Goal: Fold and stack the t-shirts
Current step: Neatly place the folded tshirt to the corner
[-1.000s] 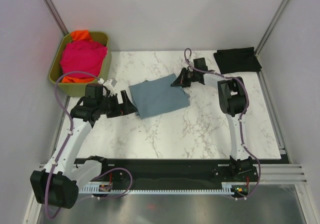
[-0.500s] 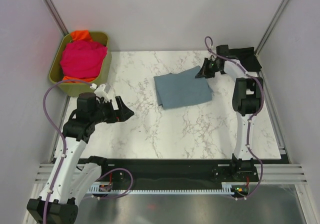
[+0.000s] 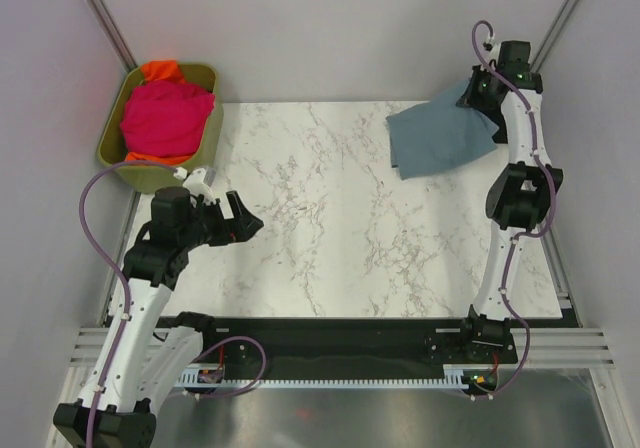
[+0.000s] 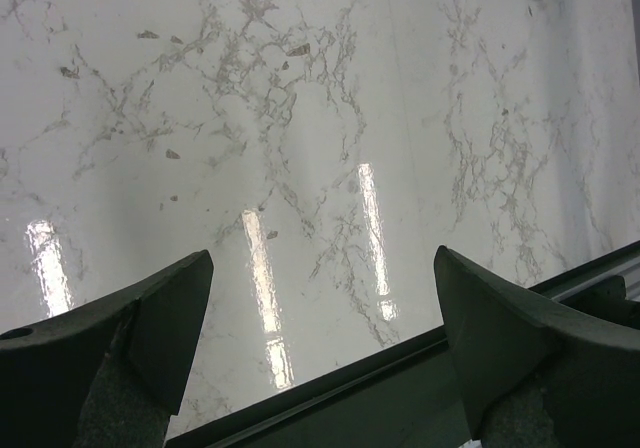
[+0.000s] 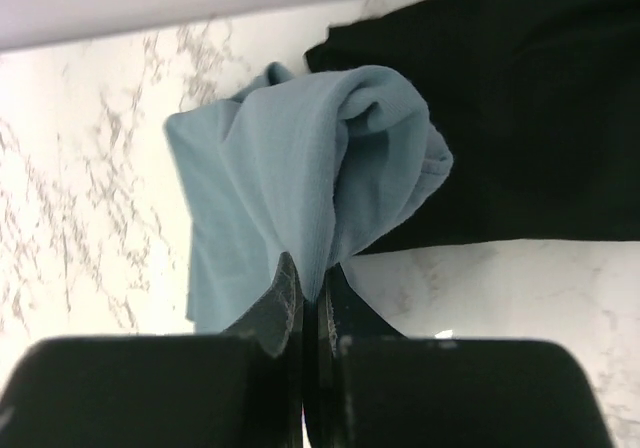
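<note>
One marble surface (image 3: 320,218) spans the view. Since half a second ago the slate blue-grey t-shirt (image 3: 440,140) has travelled from near centre to 1 o'clock, where it overlaps the black t-shirt (image 5: 520,98). The right arm (image 3: 520,188) reaches far out, its end effector (image 5: 303,280) pinched together on a bunch of the blue-grey cloth. The left end effector (image 4: 320,268) hovers at 8 o'clock, fingers wide apart.

Overhead camera covers the whole table (image 3: 330,228); each wrist camera looks closely past its fingers (image 4: 110,338), seemingly at separate patches.
</note>
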`<state>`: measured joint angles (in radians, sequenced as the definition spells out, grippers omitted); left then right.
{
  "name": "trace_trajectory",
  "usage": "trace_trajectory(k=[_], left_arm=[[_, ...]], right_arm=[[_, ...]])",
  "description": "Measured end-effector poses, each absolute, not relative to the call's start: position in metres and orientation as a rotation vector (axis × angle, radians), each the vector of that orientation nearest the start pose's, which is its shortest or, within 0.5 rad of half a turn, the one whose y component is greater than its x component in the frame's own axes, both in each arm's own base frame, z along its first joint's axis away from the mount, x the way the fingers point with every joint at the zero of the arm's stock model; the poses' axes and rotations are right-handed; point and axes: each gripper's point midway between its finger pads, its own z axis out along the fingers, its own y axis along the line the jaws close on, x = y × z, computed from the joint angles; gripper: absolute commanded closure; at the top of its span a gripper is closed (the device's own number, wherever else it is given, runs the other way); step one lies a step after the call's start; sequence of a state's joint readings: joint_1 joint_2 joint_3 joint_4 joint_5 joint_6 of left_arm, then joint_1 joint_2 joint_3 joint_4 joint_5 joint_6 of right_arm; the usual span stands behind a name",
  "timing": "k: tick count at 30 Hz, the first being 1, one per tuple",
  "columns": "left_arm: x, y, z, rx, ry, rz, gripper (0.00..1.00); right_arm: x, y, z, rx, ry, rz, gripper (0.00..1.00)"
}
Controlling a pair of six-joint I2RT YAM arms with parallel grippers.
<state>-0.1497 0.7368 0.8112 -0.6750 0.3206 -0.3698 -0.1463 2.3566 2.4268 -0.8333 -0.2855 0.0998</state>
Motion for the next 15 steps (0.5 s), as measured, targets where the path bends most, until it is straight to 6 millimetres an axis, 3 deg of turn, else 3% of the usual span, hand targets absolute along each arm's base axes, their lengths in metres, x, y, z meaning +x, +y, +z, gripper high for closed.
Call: trace_trajectory(k=[4, 7, 15], left_arm=[[0.224, -0.103, 0.203, -0.059, 2.207, -0.635, 0.01], [0.225, -0.103, 0.203, -0.061, 2.211, -0.634, 0.00], [0.226, -0.103, 0.196, -0.068, 2.233, -0.633, 0.00]], right_arm=[[0.603, -0.059, 0.205, 0.174, 2.238, 0.249, 1.00], [0.607, -0.073, 0.211, 0.194, 2.210, 0.227, 1.00], [0.618, -0.106, 0.198, 0.220, 2.179, 0.194, 1.00]])
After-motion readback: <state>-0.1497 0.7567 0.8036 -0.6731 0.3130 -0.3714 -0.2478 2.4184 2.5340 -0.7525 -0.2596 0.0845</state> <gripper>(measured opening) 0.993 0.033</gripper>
